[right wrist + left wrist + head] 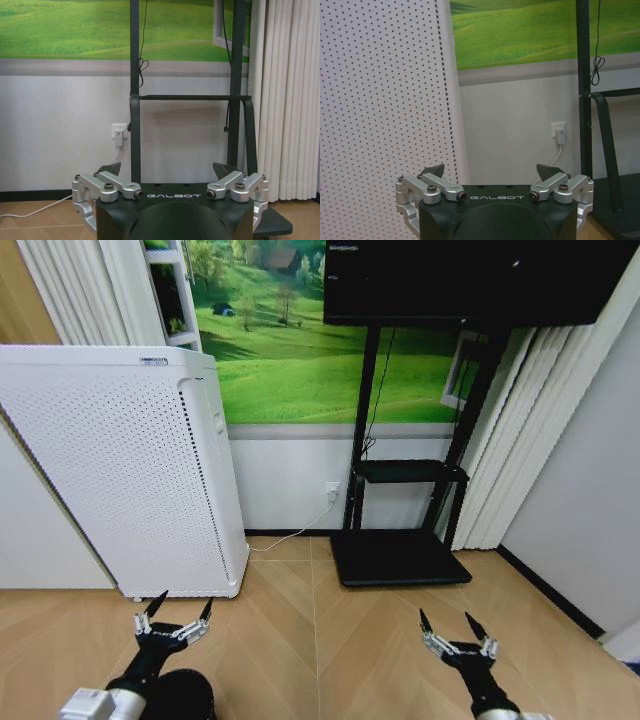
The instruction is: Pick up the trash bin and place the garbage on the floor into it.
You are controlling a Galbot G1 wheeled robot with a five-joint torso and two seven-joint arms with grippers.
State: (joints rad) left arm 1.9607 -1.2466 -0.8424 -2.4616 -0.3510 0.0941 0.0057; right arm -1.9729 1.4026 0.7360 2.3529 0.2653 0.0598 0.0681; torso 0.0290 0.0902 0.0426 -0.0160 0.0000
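Both grippers hang low over the wooden floor, fingers spread and nothing between them. My left gripper [183,606] [491,172] is open in front of the white perforated cabinet. My right gripper [446,622] [166,170] is open and faces the black TV stand. A black round shape [188,696] at the lower edge of the head view, partly behind my left arm, looks like the trash bin. The garbage is out of view.
The tall white perforated cabinet [120,470] [380,100] stands at left on the floor. A black TV stand [400,555] [190,97] with a flat base sits against the wall, with a wall socket and white cable [331,490] beside it. Curtains [292,100] hang at right.
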